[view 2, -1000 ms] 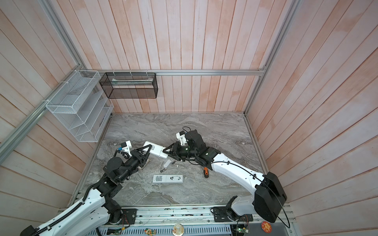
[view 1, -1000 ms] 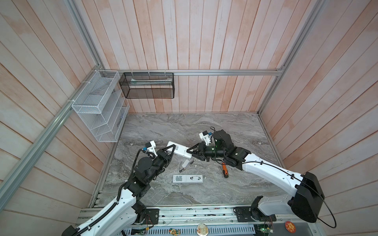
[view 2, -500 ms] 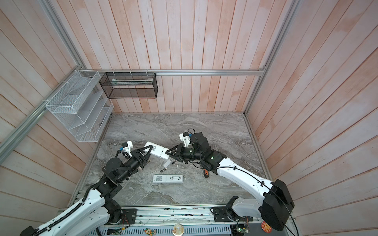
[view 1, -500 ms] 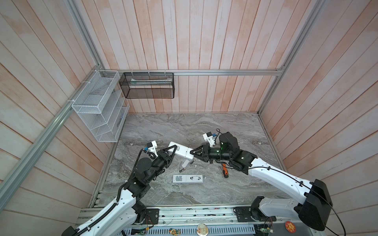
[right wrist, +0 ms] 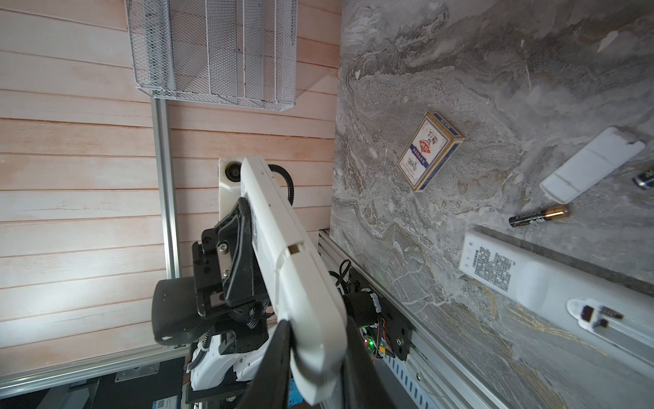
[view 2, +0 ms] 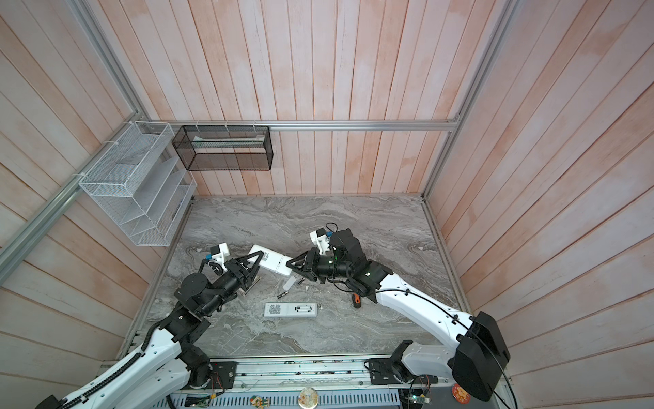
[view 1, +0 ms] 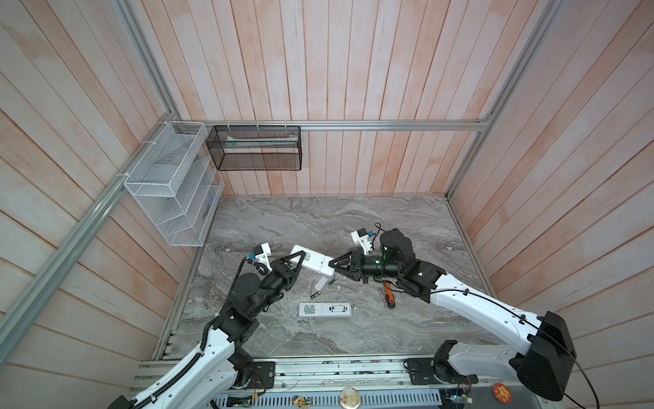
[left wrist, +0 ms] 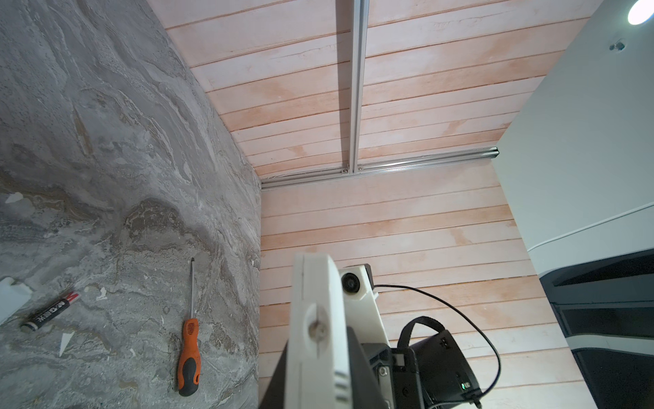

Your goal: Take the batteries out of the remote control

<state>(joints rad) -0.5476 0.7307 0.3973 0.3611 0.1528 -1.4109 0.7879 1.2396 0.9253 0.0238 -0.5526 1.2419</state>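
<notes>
A white remote control [view 1: 311,263] [view 2: 270,262] hangs above the table, held at both ends. My left gripper [view 1: 296,261] [left wrist: 318,382] is shut on its left end. On its right end my right gripper [view 1: 333,266] [right wrist: 315,368] is shut, a black finger on each face of the remote control [right wrist: 293,276]. Two black batteries [view 1: 331,281] [view 1: 315,294] lie on the table below, beside a small white cover [view 1: 320,283]. The right wrist view shows one gold-ended battery [right wrist: 539,216] and the cover [right wrist: 591,164]. Any batteries inside the held remote are hidden.
A second white remote [view 1: 325,309] lies face down nearer the front, its battery bay open. An orange-handled screwdriver [view 1: 389,299] lies under my right arm. A card box [right wrist: 430,152] lies near my left arm. A white wire rack [view 1: 170,184] and a black mesh basket [view 1: 254,148] hang on the walls.
My right arm has shifted slightly to the right and its jaws have narrowed onto the remote's right end. The left gripper keeps its hold, and the remote has barely moved.
</notes>
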